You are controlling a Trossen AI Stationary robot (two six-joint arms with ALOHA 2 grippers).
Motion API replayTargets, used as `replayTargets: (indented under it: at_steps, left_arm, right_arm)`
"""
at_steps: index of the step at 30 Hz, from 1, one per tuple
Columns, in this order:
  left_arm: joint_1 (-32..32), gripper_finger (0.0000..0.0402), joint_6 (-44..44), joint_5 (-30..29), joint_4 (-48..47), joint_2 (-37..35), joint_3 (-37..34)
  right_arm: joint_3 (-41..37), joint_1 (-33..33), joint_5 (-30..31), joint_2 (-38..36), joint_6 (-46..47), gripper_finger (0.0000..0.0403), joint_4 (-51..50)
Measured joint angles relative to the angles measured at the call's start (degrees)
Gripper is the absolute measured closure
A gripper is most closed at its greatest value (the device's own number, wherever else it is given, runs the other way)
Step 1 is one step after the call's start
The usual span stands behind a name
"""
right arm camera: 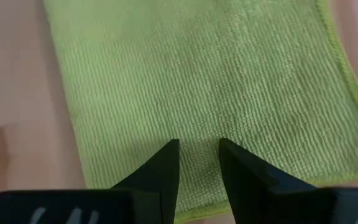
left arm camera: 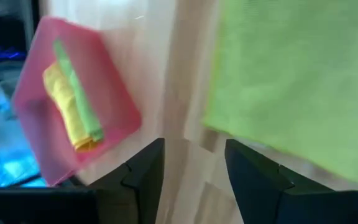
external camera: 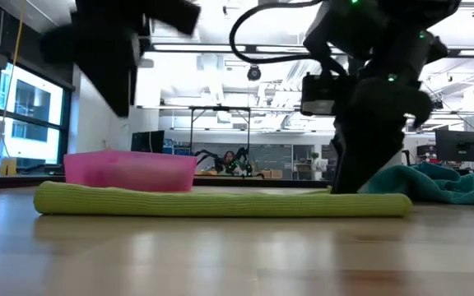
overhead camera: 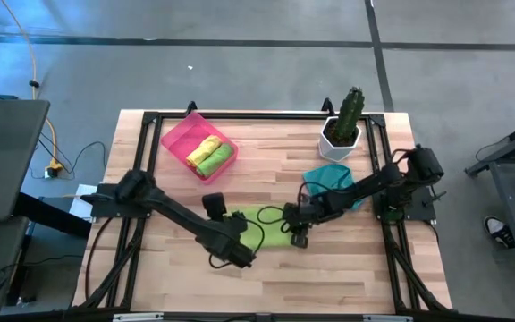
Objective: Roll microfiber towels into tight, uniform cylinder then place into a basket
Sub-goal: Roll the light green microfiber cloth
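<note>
A lime green towel (overhead camera: 256, 225) lies flat on the desk (overhead camera: 275, 152) at lower centre of the high view, not yet rolled. The pink basket (overhead camera: 175, 136) sits at upper left of that frame and already holds a yellow roll (overhead camera: 203, 148) and a green roll (overhead camera: 217, 161). A teal towel (overhead camera: 331, 178) lies crumpled at centre right, just below the white pot with a cactus (overhead camera: 340, 134).

The left pincer (left arm camera: 193, 168) hangs over the towel's left end with its jaws apart and nothing between them; in its wrist view bare wood shows in the gap, the cloth off to one side. The right pincer (right arm camera: 198, 163) is down at the towel's right end, jaws at a narrow gap with cloth showing between them; whether it pinches the fabric I cannot tell.

Likely trouble from here:
- With only one end pressed, the free left end could slide on the smooth wood once rolling begins, giving a cone in place of an even cylinder.
- If the left pincer closes where it now aims, it may catch only wood and miss the hem.
- A loose start fold would leave the roll slack, and it could spring open on the way to the basket.
- The teal towel lies near the right arm and could be dragged along.
</note>
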Motion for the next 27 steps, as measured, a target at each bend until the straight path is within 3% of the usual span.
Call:
replayTargets:
  at_steps: [4, 9, 15, 18, 21, 24, 27]
  left_arm:
    - [-2.38, 0.0249, 4.60, 5.44, 0.72, -3.37, 2.98]
    - [-6.46, 0.0252, 5.00, 11.40, 6.94, -7.24, 5.52]
    - [-11.09, 0.0252, 3.88, 10.47, 22.06, -8.64, 6.08]
    - [-12.58, 0.0252, 5.52, 7.88, 27.17, -8.34, 6.08]
    - [-13.11, 0.0252, 4.28, 6.21, 28.22, -7.95, 6.00]
    - [-13.09, 0.0252, 1.60, 5.87, 28.08, -8.09, 6.04]
    - [-13.02, 0.0252, 1.73, 6.92, 28.04, -8.48, 6.01]
  right_arm:
    - [0.00, 1.94, 4.05, 0.00, -0.76, 0.0298, -1.34]
    - [-0.02, 2.31, 16.70, 0.00, -8.82, 0.0298, -4.45]
    - [-0.07, -2.39, 29.72, 0.00, -26.25, 0.0298, -0.15]
    - [0.85, -5.35, 32.77, -0.13, -30.70, 0.0298, 2.19]
    - [4.75, -7.07, 29.60, -1.57, -22.18, 0.0298, -2.98]
    - [8.05, -7.22, 18.20, -3.04, -4.68, 0.0298, -8.66]
    - [8.46, -5.56, 9.09, -2.96, 8.38, 0.0298, -7.11]
